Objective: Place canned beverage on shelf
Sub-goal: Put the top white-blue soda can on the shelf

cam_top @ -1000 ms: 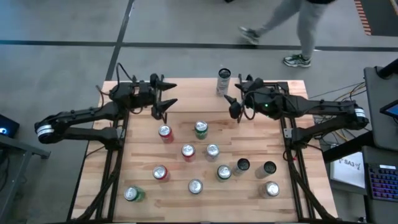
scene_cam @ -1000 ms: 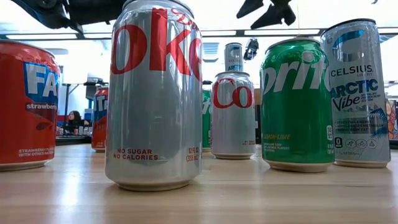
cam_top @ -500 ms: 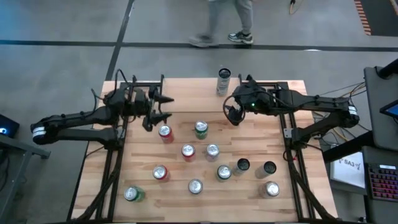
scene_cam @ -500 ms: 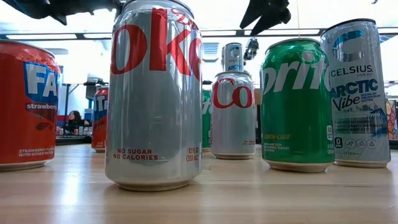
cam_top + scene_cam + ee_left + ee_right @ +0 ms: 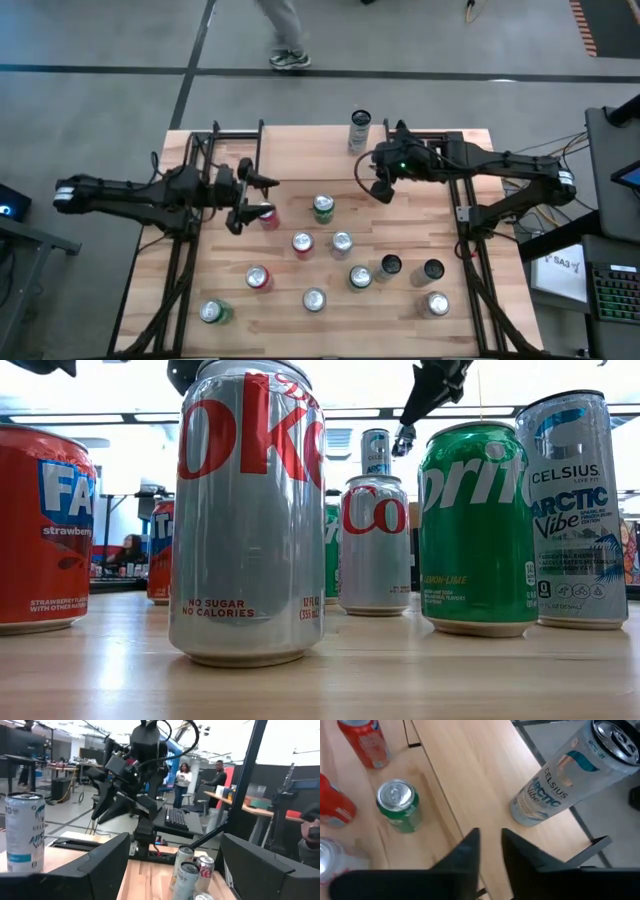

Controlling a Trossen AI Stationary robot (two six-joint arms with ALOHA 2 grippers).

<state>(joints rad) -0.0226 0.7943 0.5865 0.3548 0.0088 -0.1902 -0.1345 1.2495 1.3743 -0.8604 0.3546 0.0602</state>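
High view: we count one Celsius can [image 5: 359, 129] on the far shelf [image 5: 300, 140]; our right pincer [image 5: 490, 851] nearly pressed together, empty; left pincer [image 5: 247, 196] spread; eleven cans remain.

A person's shoe [image 5: 291, 60] shows on the grey floor [image 5: 100, 40]; two people [image 5: 183, 774] stand in the room.

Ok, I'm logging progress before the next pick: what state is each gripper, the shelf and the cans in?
Left gripper: open, empty, by a red can.
Right gripper: fingers nearly together, empty.
Shelf: holds one can.
Celsius can: upright on the shelf.
Other cans: upright on the tabletop.
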